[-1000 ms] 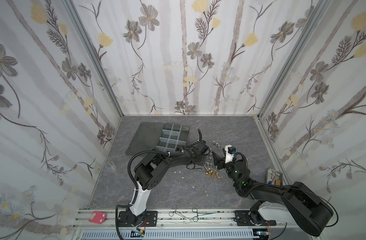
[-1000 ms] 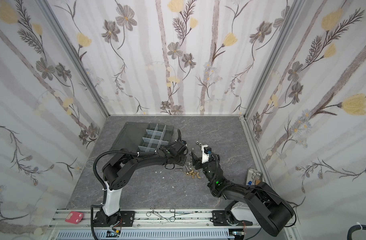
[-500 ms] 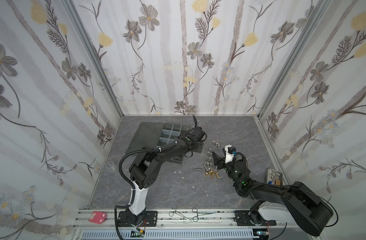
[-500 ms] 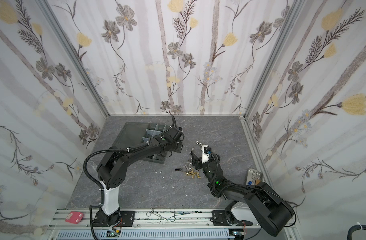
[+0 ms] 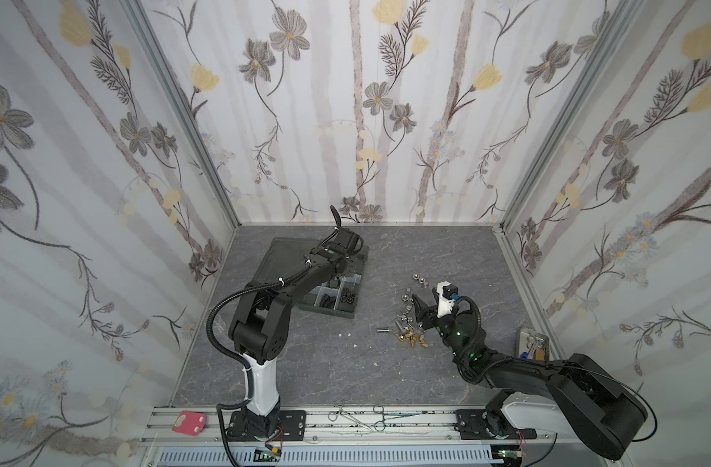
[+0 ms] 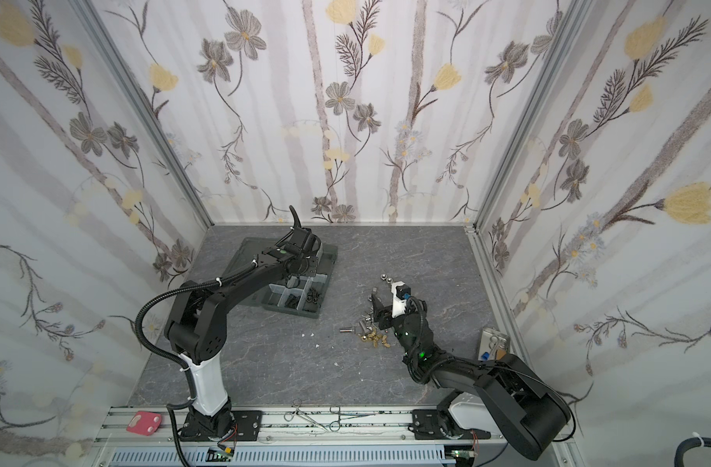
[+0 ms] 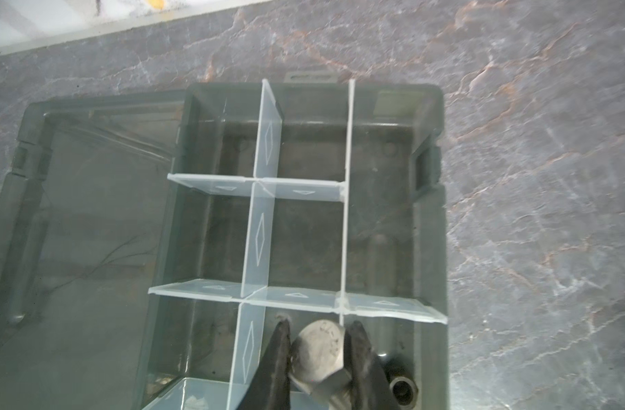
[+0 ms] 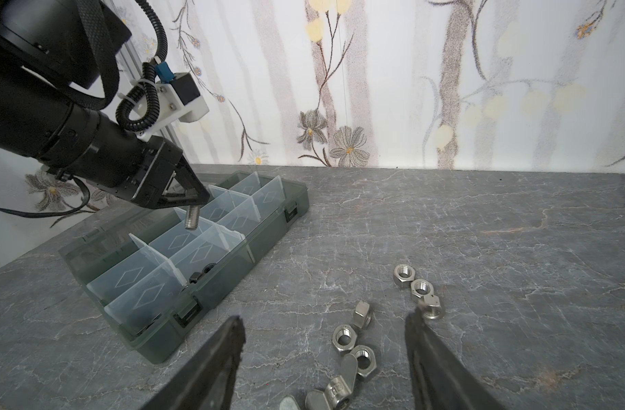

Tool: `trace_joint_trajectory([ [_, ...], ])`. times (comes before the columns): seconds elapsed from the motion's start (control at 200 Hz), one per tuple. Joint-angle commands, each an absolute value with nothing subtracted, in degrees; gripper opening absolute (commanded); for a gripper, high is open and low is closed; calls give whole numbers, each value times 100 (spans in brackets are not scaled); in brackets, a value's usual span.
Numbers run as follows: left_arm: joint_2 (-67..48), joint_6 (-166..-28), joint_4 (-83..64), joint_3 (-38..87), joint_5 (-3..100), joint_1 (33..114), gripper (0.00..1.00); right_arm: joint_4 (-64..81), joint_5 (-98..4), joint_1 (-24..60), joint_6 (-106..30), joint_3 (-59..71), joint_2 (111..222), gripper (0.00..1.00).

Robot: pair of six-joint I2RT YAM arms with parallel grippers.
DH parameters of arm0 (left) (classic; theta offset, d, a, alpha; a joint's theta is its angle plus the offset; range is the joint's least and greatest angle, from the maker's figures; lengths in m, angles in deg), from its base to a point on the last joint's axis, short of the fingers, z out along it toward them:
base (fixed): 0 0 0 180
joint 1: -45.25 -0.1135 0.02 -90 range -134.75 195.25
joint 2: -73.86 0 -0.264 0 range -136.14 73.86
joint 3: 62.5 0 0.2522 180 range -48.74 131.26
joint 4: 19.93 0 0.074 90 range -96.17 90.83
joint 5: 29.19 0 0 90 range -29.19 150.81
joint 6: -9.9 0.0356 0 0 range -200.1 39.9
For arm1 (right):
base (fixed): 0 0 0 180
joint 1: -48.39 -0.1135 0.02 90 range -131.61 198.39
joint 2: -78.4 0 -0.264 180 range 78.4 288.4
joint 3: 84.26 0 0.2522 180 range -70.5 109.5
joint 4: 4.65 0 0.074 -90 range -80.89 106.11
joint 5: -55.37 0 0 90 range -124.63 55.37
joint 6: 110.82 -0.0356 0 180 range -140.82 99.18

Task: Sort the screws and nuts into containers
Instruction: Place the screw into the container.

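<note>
A robot lab cell: floral wall panels [image 5: 386,121], aluminium base rail [image 5: 426,422], grey tabletop [image 5: 346,372].

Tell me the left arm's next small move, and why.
Probably lower the left tool slightly toward one cell. It pinches a silver hex bolt by the head, thread pointing down, above the organizer box and seemingly near a divider; a shorter drop should miss that wall.

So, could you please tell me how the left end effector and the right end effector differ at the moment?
The left end effector is shut on a silver bolt; the right end effector is open and holds nothing. The left one hangs over the box, while the right one is over loose nuts on the table. Both are black.
</note>
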State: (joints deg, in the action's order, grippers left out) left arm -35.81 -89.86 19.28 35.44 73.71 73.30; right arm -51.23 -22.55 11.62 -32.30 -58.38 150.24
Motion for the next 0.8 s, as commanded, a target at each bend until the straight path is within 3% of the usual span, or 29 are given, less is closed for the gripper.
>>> trace_joint_trajectory([
  [0.0,-3641,-8747,1875,3457,7586,7233,5,-5259,-2288,1149,-3215,-5791,15009,71],
  [0.245,-3629,-8669,1953,3275,7874,7171,7,-5266,-2284,1156,-3207,-5775,15028,71],
  [0.41,-3532,-8691,1787,2992,7804,7180,29,-5233,-2250,1149,-3190,-5775,15004,71],
  [0.51,-3306,-8718,1693,3024,7726,7285,31,-5255,-2276,1153,-3189,-5775,15015,71],
  [0.694,-3024,-8482,1555,3261,7665,7783,46,-5281,-2329,1148,-3197,-5775,15018,71],
  [0.794,-3056,-8361,1574,3348,6955,7946,48,-5325,-2333,1149,-3190,-5832,14926,71],
])
